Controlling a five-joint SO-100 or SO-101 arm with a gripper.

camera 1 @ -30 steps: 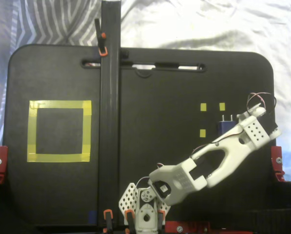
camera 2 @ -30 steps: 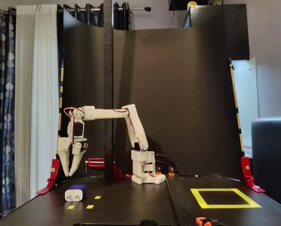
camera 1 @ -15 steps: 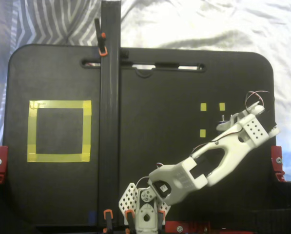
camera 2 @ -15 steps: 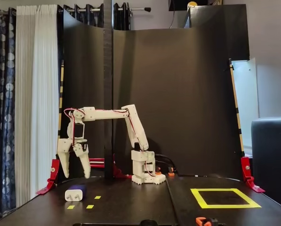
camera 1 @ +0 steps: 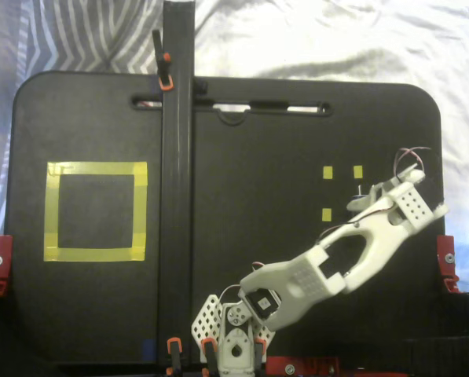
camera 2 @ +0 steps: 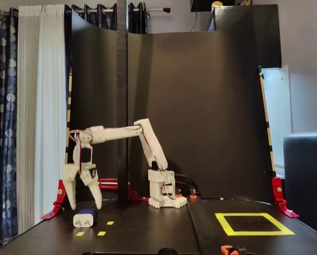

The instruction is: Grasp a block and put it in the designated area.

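Block sits on the black table beside the small yellow tape squares, far from the big yellow tape square. Just above the block hangs the gripper, its fingers spread apart.

My work surface is a black board with rounded corners, resting on white and grey patterned cloth. A black vertical post crosses the board in a fixed view; an orange-tipped clamp sits beside it. Red brackets mark both board edges. Small yellow tape squares lie on the board. In another fixed view, a dark backdrop panel stands behind, with curtains at left.
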